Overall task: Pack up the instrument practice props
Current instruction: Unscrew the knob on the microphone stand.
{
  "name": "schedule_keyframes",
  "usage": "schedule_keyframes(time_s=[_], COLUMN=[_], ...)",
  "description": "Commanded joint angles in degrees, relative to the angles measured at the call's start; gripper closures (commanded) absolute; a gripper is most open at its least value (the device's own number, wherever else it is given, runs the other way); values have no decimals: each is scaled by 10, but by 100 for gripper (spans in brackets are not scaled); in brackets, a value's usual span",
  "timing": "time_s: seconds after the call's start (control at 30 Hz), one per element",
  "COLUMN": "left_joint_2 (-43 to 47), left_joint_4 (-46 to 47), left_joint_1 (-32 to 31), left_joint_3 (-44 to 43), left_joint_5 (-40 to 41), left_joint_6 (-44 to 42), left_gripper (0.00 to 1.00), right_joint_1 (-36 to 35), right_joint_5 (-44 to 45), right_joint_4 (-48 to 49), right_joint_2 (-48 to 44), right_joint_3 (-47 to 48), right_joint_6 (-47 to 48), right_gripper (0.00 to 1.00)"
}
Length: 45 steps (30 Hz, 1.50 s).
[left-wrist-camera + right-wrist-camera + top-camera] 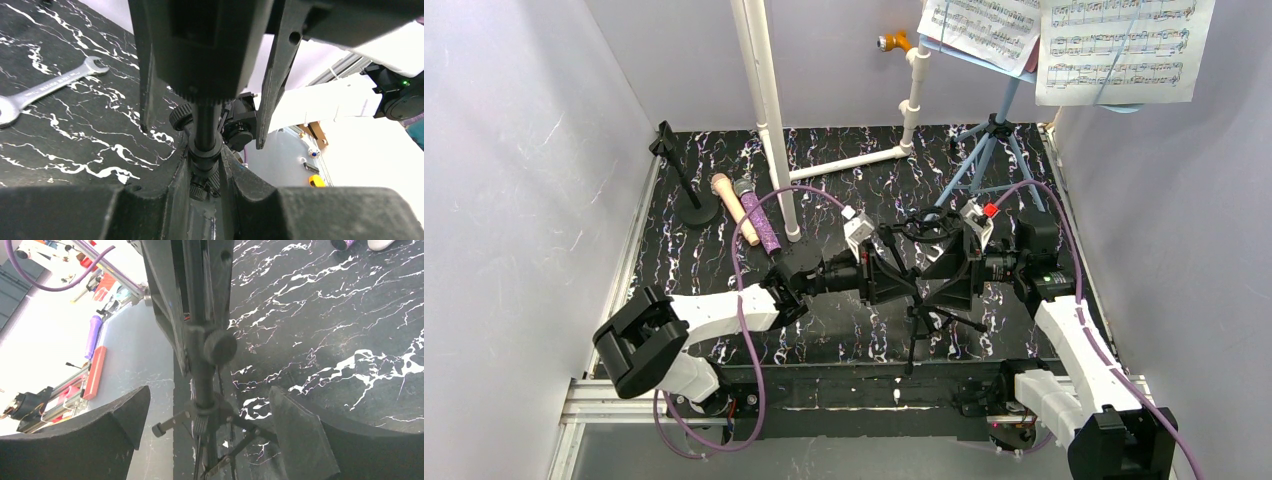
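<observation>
Around the pole of the black mic tripod [206, 125], my left claw [205, 165] was clamped, nearly closed. On the tripod's other side my right claw [210, 410] gaped wide, one finger either side of that pole, gripping nothing. Well left of the tripod lay the peach microphone [734, 208] and purple glitter microphone [761, 222].

No word, brand or number can be read anywhere. The white sheet-music pages [1124, 45] carry printed staves of black notes, but any title or lettering on them is too small to make out. The silver open-ended metal wrench [50, 86] lying on the black marbled worktop [75, 145] bears a stamped marking along its shank, too blurred to read.
</observation>
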State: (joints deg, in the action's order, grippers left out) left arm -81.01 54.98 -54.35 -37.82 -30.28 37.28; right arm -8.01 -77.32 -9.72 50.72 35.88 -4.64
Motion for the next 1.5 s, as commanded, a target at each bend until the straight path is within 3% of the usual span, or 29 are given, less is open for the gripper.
schedule_keyframes(time_s=[0.0,0.13,0.2,0.33,0.53,0.83,1.07,1.2,1.37,1.47], left_joint_2=[57,56,52,44,45,48,44,51,57,57], left_joint_4=[45,46,45,44,27,8,-18,-44,-77,-82], left_joint_1=[22,31,35,48,55,55,56,61,69,69], left_joint_3=[1,-2,-7,-20,-31,-40,-61,-73,-79,-80], left_joint_5=[-26,-54,-70,-86,-67,-12,3,1,-4,-2], left_joint_6=[2,6,6,6,-7,-30,-38,-41,-40,-35], left_gripper=[100,100,100,100,100,100,100,100,100,100], right_joint_1=[-3,-3,-3,-3,-6,-46,-54,-55,-55,-55], right_joint_5=[2,11,7,-8,3,105,124,130,141,140], right_joint_4=[-8,139,136,21,-46,-223,-229,-231,-250,-254], right_joint_2=[-3,9,27,49,23,23,20,19,22,22], right_joint_3=[3,-11,-3,14,15,65,69,76,92,95], right_joint_6=[6,-172,-202,-100,-5,173,194,201,224,230], right_gripper=[2,2,2,1,1,4,21,37,48,60])
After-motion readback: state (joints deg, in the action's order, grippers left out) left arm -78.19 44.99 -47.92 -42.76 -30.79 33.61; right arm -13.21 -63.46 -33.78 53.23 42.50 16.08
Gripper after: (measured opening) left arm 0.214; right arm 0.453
